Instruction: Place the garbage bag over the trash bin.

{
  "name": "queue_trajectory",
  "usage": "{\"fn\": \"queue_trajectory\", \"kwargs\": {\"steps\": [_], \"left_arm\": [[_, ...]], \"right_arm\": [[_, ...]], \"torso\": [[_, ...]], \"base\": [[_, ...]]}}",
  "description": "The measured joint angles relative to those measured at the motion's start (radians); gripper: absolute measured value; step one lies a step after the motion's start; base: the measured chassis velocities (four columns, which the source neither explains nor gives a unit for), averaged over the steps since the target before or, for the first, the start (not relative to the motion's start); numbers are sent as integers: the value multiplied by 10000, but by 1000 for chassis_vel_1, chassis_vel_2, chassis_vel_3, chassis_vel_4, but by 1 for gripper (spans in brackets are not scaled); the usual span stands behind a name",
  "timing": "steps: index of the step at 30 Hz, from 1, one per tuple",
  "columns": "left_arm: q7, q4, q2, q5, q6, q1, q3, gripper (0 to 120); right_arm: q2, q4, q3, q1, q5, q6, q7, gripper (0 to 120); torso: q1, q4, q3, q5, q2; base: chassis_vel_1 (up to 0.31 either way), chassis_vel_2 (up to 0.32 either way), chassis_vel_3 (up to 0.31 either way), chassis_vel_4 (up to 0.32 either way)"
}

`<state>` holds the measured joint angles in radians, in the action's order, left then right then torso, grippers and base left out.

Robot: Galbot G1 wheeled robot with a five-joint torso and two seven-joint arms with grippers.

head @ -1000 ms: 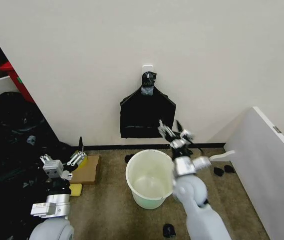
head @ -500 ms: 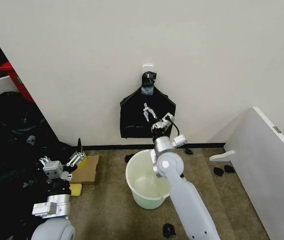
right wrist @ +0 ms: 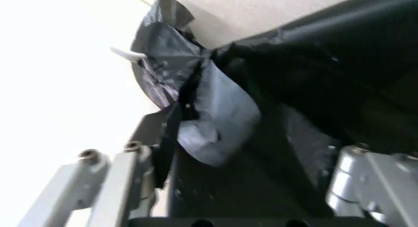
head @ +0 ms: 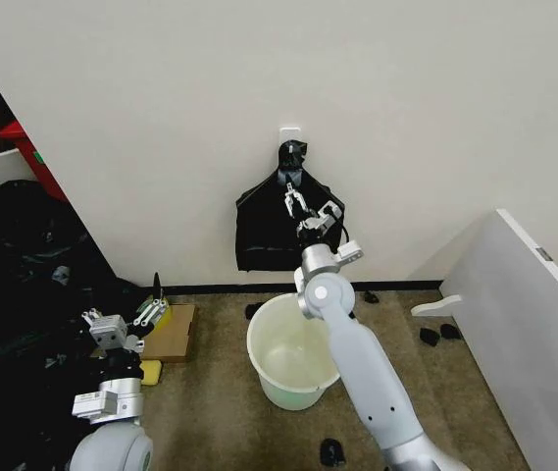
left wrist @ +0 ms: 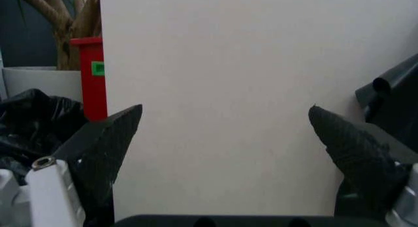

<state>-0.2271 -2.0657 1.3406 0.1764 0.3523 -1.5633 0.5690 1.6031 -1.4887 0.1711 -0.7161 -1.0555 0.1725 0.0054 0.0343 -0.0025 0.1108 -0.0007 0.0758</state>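
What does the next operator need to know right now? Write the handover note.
Right tool: closing, raised against the black garbage bag, nothing gripped yet.
Left tool: open, idle, raised on the robot's left above the cardboard.
Bag: hanging from the wall hook, knotted at the top.
Trash bin: on the floor under the bag, unlined.
Done: reach to the bag.
Left: grip it, take it off the hook, fit it over the bin.
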Motion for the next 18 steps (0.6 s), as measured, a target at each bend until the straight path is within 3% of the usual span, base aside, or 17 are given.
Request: {"fn": "queue_trajectory", "kwargs": {"steps": [13,18], "left_arm": [[-176,70,-31,-73,50,40,3,100],[-287,53,-87,-114,56,-35,58,100]], "right_arm": [[-146,-240,-40,-337,-3,161,-716,3],[-152,-257,-13,-501,-12,272,-1259,0]], "torso": [[0,-1,0,0,0],[0,0,-1,0,0]], "base": [[0,0,0,0],[0,0,0,0]]}}
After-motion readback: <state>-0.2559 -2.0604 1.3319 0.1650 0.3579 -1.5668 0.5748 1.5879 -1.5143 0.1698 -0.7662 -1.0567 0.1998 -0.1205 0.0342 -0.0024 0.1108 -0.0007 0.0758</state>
